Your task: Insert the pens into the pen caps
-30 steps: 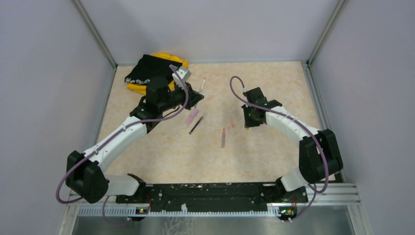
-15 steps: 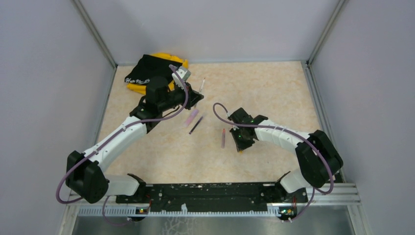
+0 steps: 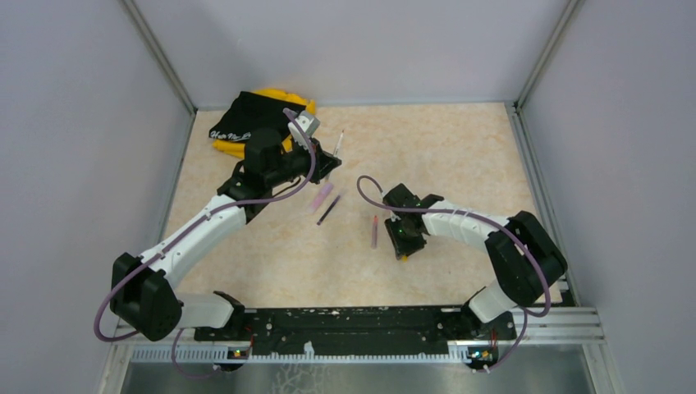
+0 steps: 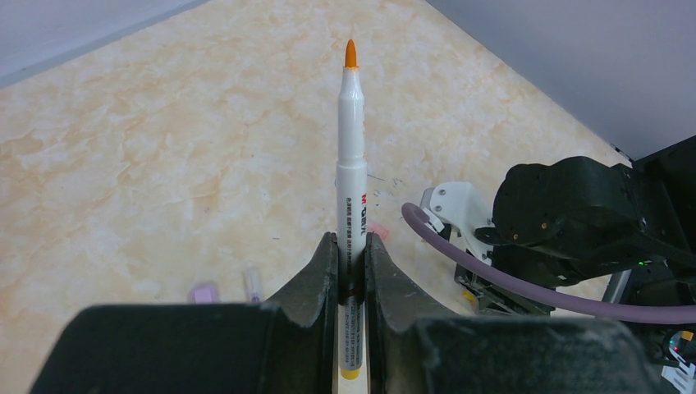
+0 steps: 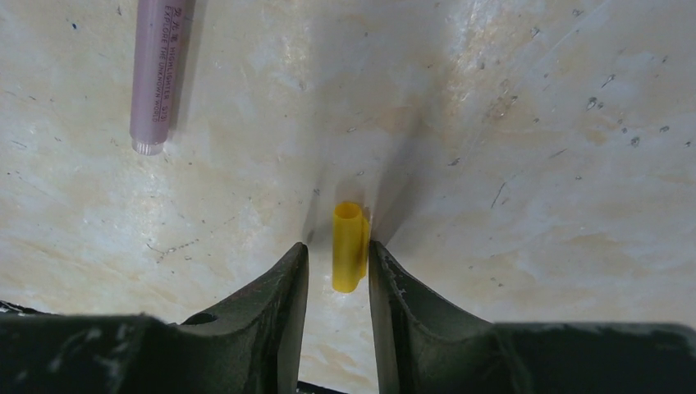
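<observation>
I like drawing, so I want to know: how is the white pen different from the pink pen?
The white pen is pinched in the left tool, sticking out in the air; the pink pen lies flat on the table, nothing holding it. The white pen has a white body and an orange tip; the pink pen's body is pinkish. Both are thin with small print on the side.

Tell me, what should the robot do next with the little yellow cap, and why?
Probably close the right end effector on the yellow cap: it lies on the table between the open fingers, not yet gripped. The left end effector holds the orange-tipped pen upright, seemingly ready for capping.
</observation>
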Tool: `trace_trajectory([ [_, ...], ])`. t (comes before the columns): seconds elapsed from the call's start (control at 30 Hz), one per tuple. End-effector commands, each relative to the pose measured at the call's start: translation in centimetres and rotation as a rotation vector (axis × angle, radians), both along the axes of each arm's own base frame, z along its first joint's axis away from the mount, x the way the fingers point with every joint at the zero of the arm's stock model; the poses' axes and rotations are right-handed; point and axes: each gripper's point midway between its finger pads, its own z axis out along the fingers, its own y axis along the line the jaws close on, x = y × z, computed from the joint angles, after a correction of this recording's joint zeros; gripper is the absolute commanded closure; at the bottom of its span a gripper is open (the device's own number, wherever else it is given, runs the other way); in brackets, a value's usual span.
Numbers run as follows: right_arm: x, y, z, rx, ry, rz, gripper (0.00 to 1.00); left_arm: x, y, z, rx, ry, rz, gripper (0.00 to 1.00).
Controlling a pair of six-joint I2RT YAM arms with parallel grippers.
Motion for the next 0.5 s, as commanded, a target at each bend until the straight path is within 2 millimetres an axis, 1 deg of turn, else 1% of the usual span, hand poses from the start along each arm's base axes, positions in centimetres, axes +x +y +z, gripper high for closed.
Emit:
trace_trajectory([
  [0.0, -0.4, -0.1, 0.0, -0.009, 0.007, -0.021, 0.66, 0.1, 0.2, 1.1, -0.007, -0.029, -0.006, 1.0],
  [0.07, -0.8, -0.1, 0.0, -0.004, 0.021, -0.022, 0.61, 0.0, 0.2, 1.1, -0.008, -0.03, -0.007, 1.0],
  [0.13, -1.2, -0.2, 0.1, -0.004, 0.029, -0.026, 0.59, 0.0, 0.2, 1.2, -0.009, -0.031, -0.008, 1.0],
  [0.27, -1.8, -0.8, 0.1, -0.029, 0.038, -0.045, 0.58, 0.0, 0.3, 1.3, -0.009, -0.032, -0.004, 1.0],
  [0.4, -1.8, -2.1, 0.4, -0.09, 0.023, -0.077, 0.58, 0.1, 0.3, 1.2, -0.009, -0.032, -0.003, 1.0],
  [0.47, -1.7, -2.5, 0.7, -0.107, 0.02, -0.085, 0.59, 0.1, 0.3, 1.3, -0.011, -0.032, -0.005, 1.0],
])
